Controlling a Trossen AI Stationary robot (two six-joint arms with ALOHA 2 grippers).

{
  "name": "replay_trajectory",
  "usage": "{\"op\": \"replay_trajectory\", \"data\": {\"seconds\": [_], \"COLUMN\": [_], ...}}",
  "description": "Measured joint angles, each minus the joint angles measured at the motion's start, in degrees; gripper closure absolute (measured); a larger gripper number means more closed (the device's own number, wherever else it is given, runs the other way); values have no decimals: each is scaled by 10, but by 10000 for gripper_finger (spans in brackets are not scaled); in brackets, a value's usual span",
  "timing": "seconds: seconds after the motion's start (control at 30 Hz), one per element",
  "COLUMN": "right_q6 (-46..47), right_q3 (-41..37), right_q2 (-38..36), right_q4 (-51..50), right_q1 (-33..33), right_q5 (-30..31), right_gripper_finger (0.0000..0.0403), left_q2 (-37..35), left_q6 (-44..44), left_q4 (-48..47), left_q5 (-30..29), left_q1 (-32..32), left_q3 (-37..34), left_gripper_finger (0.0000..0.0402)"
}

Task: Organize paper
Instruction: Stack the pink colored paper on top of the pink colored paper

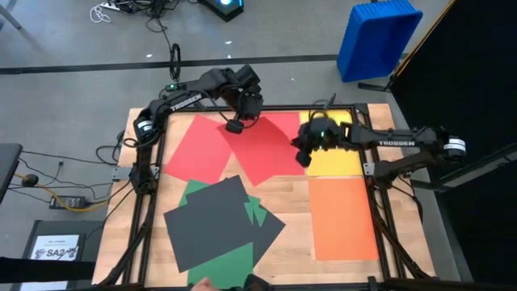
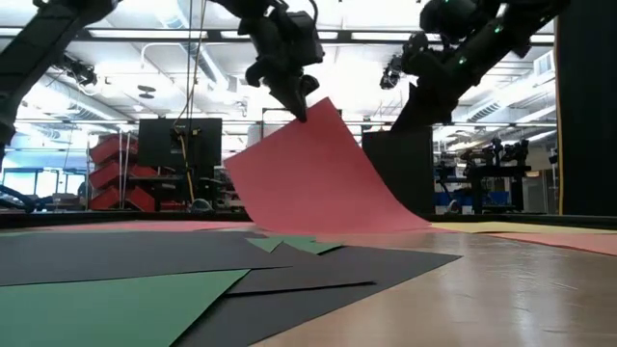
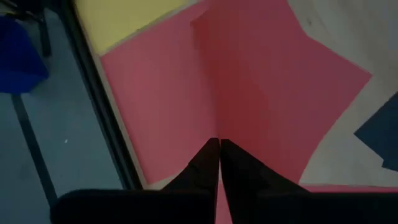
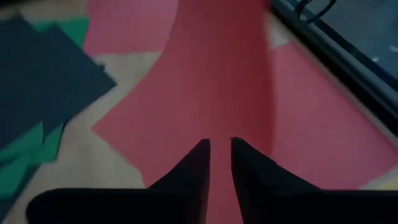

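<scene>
Paper covers most of the table (image 1: 291,214). We see one red sheet (image 2: 323,178) lifted at a corner: the left claw (image 2: 301,108) is closed on that corner, which stands tilted above the table in the low view while the sheet's far edge rests on the surface. In the left wrist view the two dark fingers (image 3: 205,165) press together with the sheet's edge running between them. A second red sheet (image 1: 198,149) lies flat beside it, toward the left arm's side of the table, partly under the lifted one. The right claw (image 4: 219,155) hangs over the opposite side of the lifted red sheet, near the yellow sheet (image 1: 335,158); its fingers stand slightly apart with red paper showing in the narrow gap, and we cannot tell whether they touch it. An orange sheet (image 1: 343,218) lies flat just beside the yellow one, nearer the front edge. Black sheets (image 1: 218,222) overlap green sheets (image 1: 230,263) at the front left, well apart from both claws. Beyond the table, a blue bin (image 1: 378,39) stands on the floor, and a white printed sheet (image 1: 56,248) lies off the table's left side.
</scene>
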Motion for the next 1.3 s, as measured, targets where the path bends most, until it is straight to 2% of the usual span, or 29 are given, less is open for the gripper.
{"op": "replay_trajectory", "data": {"seconds": [0.23, 0.4, 0.6, 0.73, 0.8, 0.9, 1.17, 1.3], "right_q6": [-18, -27, -45, -49, -49, -49, -87, -93], "right_q3": [0, 1, 44, 83, 97, 107, 108, 108], "right_q2": [17, 60, 134, 176, 190, 202, 201, 201], "right_q4": [113, 176, 185, 186, 186, 181, 179, 176], "right_q1": [-160, -181, -138, -123, -123, -123, -124, -124], "right_q5": [-214, -307, -317, -297, -292, -277, -278, -276], "right_gripper_finger": [287, 228, 174, 162, 171, 210, 382, 399], "left_q2": [3, 3, 3, 3, 3, 3, 3, 3], "left_q6": [11, 7, -7, -17, -18, -21, -22, -47], "left_q4": [0, -3, -1, -2, -5, -10, -16, -2], "left_q5": [13, 14, 14, 14, 14, 14, 14, 13], "left_q1": [0, -3, -8, -12, -13, -13, -17, -16], "left_q3": [21, 21, 21, 21, 21, 21, 21, 21], "left_gripper_finger": [401, 402, 401, 402, 402, 401, 402, 402]}}
